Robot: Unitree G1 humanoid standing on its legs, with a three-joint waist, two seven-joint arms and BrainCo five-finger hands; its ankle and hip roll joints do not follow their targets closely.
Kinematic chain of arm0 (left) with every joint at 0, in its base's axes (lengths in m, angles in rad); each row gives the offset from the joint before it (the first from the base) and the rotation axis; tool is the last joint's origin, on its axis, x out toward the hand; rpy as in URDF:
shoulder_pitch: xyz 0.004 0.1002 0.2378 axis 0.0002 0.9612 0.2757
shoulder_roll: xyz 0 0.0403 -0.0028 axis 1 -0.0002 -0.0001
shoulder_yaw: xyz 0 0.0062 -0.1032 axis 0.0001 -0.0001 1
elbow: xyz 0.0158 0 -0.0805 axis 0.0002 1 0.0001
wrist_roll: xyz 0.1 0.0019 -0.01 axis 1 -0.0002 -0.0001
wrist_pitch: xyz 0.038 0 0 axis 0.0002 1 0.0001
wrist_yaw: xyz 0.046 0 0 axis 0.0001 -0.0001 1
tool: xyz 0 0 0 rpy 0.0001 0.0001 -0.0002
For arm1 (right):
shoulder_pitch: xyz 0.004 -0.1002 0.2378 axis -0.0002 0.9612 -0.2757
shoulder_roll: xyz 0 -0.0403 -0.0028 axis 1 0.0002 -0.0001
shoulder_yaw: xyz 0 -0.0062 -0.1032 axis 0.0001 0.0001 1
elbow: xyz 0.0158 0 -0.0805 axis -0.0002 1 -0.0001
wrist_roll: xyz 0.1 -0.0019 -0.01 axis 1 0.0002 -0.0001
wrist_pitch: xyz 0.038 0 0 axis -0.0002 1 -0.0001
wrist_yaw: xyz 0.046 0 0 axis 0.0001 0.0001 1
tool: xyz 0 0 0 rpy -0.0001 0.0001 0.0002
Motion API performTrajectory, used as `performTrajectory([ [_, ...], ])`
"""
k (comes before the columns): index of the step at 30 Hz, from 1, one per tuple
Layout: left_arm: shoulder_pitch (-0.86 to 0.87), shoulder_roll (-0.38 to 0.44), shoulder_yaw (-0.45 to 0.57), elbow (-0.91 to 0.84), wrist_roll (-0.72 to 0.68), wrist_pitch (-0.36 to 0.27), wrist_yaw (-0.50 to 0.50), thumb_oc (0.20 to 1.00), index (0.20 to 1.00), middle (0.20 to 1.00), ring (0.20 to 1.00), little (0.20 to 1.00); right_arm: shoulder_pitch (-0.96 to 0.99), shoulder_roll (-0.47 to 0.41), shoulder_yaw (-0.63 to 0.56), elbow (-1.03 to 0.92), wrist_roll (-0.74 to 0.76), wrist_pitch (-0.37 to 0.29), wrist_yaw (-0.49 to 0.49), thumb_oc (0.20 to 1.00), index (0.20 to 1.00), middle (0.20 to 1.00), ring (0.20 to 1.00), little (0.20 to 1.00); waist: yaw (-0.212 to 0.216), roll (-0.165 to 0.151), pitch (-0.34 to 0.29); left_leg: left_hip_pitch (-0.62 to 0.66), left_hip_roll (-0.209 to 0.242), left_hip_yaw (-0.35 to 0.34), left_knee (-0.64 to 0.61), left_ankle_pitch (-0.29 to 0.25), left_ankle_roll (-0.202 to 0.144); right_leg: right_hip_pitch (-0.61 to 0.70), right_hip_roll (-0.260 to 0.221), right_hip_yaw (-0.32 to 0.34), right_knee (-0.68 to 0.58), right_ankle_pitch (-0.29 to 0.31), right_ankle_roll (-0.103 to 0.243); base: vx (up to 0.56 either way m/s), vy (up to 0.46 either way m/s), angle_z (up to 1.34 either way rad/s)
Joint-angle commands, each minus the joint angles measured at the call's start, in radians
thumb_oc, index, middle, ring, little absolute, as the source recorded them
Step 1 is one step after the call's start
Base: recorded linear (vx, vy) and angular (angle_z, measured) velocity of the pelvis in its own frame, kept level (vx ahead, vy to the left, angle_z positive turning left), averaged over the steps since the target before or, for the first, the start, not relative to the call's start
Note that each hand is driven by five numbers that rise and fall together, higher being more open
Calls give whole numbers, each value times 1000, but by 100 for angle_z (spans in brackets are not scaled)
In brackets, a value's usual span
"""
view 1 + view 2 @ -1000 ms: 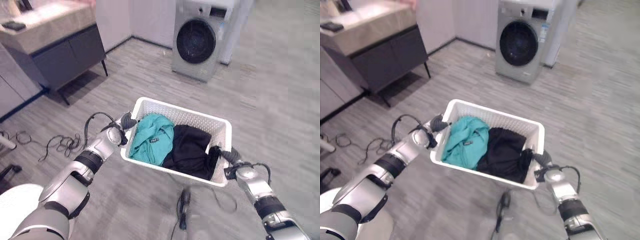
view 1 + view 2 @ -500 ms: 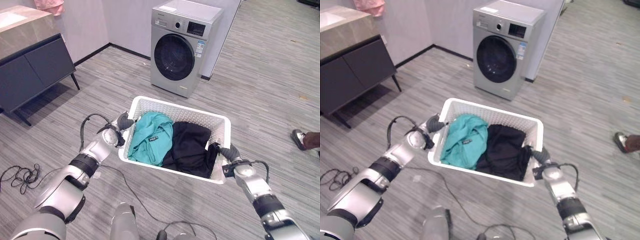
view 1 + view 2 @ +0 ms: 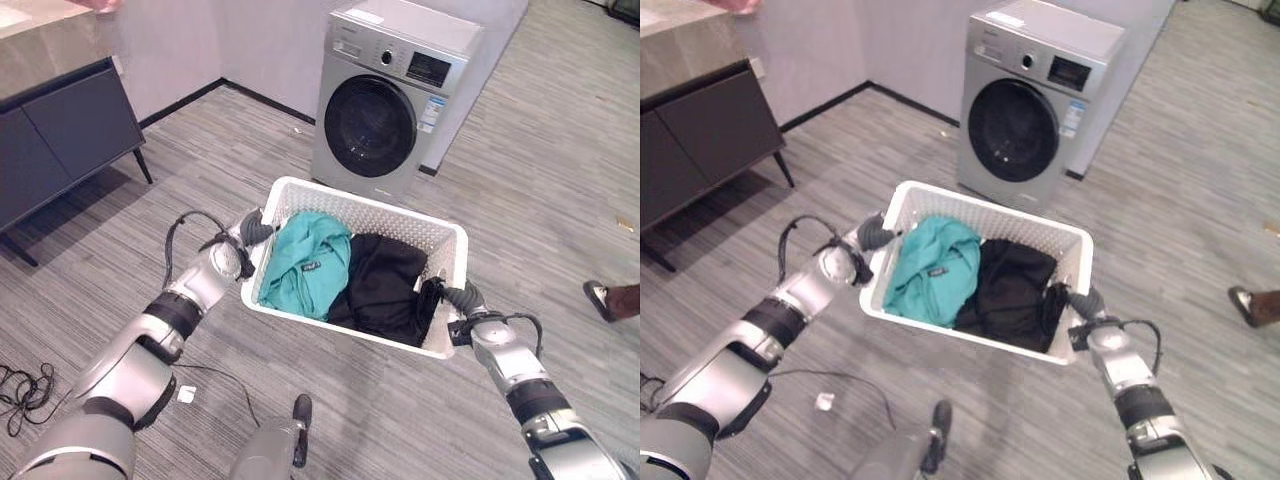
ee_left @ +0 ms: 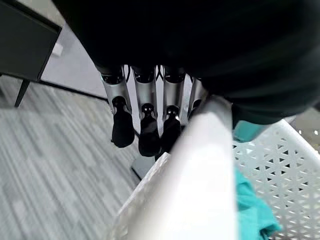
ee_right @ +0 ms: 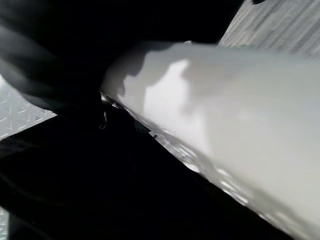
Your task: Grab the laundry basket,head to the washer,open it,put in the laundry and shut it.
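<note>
I hold a white laundry basket [image 3: 380, 208] up off the floor between both hands. Inside lie a teal garment [image 3: 305, 265] and a black garment [image 3: 385, 285]. My left hand [image 3: 243, 238] grips the basket's left rim [image 4: 195, 190], its fingers [image 4: 145, 120] hooked over the outside. My right hand [image 3: 466, 303] is curled on the right rim [image 5: 225, 110]. The silver washer [image 3: 385, 105] stands just beyond the basket against the wall, its round dark door shut.
A dark cabinet [image 3: 60, 140] on thin legs stands at the left by the wall. A person's shoe [image 3: 600, 297] shows at the right edge. A small white scrap [image 3: 184, 394] lies on the grey plank floor.
The camera has moved: the washer now stands nearer, right behind the basket, and the cabinet has slid left. Both hands keep the same hold on the basket.
</note>
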Motion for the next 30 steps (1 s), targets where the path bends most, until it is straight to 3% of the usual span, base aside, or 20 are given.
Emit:
performTrajectory([
  [1, -82, 23, 38, -11, -19, -32, 78, 200, 200, 200, 200, 200, -96, -71, -24, -62, 16, -120, -4, 200, 200, 200, 200, 200, 24, 37, -96, 126, 101, -26, -257, 90, -39, -143, -94, -14, 138, 446, 149, 515, 429, -10],
  [2, -84, 35, 39, -15, -25, -28, 81, 200, 200, 200, 200, 200, -105, -73, -28, -65, 12, -119, -3, 200, 200, 200, 200, 200, 15, 62, -92, 164, 110, -19, -269, 81, -24, -191, -110, -30, 239, 482, 153, 237, 230, 3],
  [3, -84, 36, 41, -15, -26, -28, 81, 200, 200, 200, 200, 200, -107, -74, -27, -66, 12, -118, -3, 200, 200, 200, 200, 200, 17, 60, -89, 165, 107, -15, -269, 80, -22, -198, -115, -24, 252, 478, 155, 227, 205, -3],
  [5, -110, 48, 33, -10, -34, -18, 88, 200, 200, 200, 200, 200, -127, -73, -32, -59, 7, -109, -9, 200, 200, 200, 200, 200, -6, 99, -76, 259, 112, 9, -300, 57, -2, -287, -200, -99, 376, 482, 153, 401, 247, -9],
  [7, -117, 48, 35, -14, -35, -16, 89, 200, 200, 200, 200, 200, -131, -79, -38, -58, 10, -109, -9, 200, 200, 200, 200, 200, -16, 102, -69, 284, 103, 2, -318, 54, 0, -321, -203, -115, 350, 446, 146, 336, 100, -12],
  [9, -105, 59, 41, -31, -35, -20, 80, 200, 200, 200, 200, 200, -123, -93, -51, -64, 13, -110, -3, 200, 200, 200, 200, 200, -35, 100, -64, 339, 90, -19, -338, 24, -12, -368, -179, -131, 151, 383, 142, 365, -20, 24],
  [10, -104, 59, 41, -32, -35, -20, 80, 200, 200, 200, 200, 200, -123, -93, -51, -64, 12, -110, -3, 200, 200, 200, 200, 200, -37, 102, -65, 338, 93, -21, -341, 28, -14, -365, -175, -135, 143, 388, 139, 368, -115, 52],
  [11, -86, 67, 51, -43, -34, -26, 75, 200, 200, 200, 200, 200, -110, -100, -57, -70, 11, -111, 1, 200, 200, 200, 200, 200, -44, 98, -65, 365, 90, -36, -348, 3, -35, -378, -168, -119, -75, 363, 134, 224, -92, 51],
  [12, -86, 68, 51, -44, -34, -26, 75, 200, 200, 200, 200, 200, -110, -100, -57, -71, 11, -111, 1, 200, 200, 200, 200, 200, -45, 100, -67, 363, 93, -37, -350, 7, -36, -375, -164, -123, -86, 371, 132, 487, -206, 86],
  [13, -75, 62, 66, -48, -22, -28, 74, 200, 200, 200, 200, 200, -82, -104, -69, -87, 6, -110, 7, 200, 200, 200, 200, 200, -60, 98, -63, 391, 96, -62, -354, -26, -55, -390, -153, -60, -301, 385, 143, 377, -171, 105],
  [14, -70, 61, 73, -49, -15, -30, 75, 200, 200, 200, 200, 200, -69, -105, -77, -100, 3, -110, 8, 200, 200, 200, 200, 200, -69, 95, -62, 402, 94, -77, -358, -33, -59, -411, -162, -22, -373, 420, 155, 392, -166, 63],
  [16, -63, 52, 85, -40, 5, -35, 78, 200, 200, 200, 200, 200, -44, -101, -91, -118, -2, -110, 14, 200, 200, 200, 200, 200, -83, 101, -61, 441, 105, -87, -362, -67, -69, -447, -175, 17, -470, 464, 179, 429, -158, 2],
  [20, -59, 45, 81, -30, 23, -36, 76, 200, 200, 200, 200, 200, -16, -100, -98, -124, -3, -107, 28, 200, 200, 200, 200, 200, -95, 93, -85, 499, 125, -88, -360, -101, -97, -411, -180, -19, -508, 489, 187, 432, -195, 22],
  [21, -57, 43, 79, -25, 22, -40, 76, 200, 200, 200, 200, 200, -7, -102, -103, -123, 0, -105, 35, 200, 200, 200, 200, 200, -101, 84, -100, 513, 141, -98, -335, -91, -114, -397, -173, -22, -487, 501, 184, 507, -299, 64],
  [22, -52, 38, 74, -23, 11, -46, 75, 200, 200, 200, 200, 200, -4, -115, -103, -113, 8, -105, 35, 200, 200, 200, 200, 200, -117, 83, -114, 514, 186, -102, -258, -29, -143, -383, -143, -11, -445, 498, 166, 506, -306, 81],
  [23, -52, 38, 75, -23, 11, -47, 75, 200, 200, 200, 200, 200, -5, -116, -101, -112, 8, -106, 35, 200, 200, 200, 200, 200, -120, 86, -114, 511, 190, -104, -253, -32, -146, -383, -140, -14, -443, 496, 165, 469, -348, 71],
  [25, -48, 48, 66, -20, 1, -44, 73, 200, 200, 200, 200, 200, -21, -130, -86, -80, 30, -110, 27, 200, 200, 200, 200, 200, -121, 70, -117, 437, 254, -84, -23, 106, -167, -335, -96, -23, -429, 457, 121, 345, -441, 3],
  [26, -66, 63, 63, -37, -16, -30, 75, 200, 200, 200, 200, 200, -33, -148, -80, -84, 45, -108, 13, 200, 200, 200, 200, 200, -109, 47, -99, 311, 287, -115, 230, 180, -134, -287, -51, -24, -433, 421, 59, 327, -583, -34],
  [27, -71, 70, 69, -42, -24, -27, 75, 200, 200, 200, 200, 200, -39, -149, -77, -86, 50, -112, 9, 200, 200, 200, 200, 200, -93, 37, -83, 258, 294, -134, 340, 212, -122, -263, -24, -15, -437, 403, 31, 200, -444, -30],
  [30, -83, 76, 71, -49, -44, -29, 81, 200, 200, 200, 200, 200, -54, -151, -70, -79, 57, -116, -5, 200, 200, 200, 200, 200, -75, 30, -58, 172, 314, -146, 460, 214, -102, -230, 10, -14, -445, 381, 0, 155, -274, -24],
])
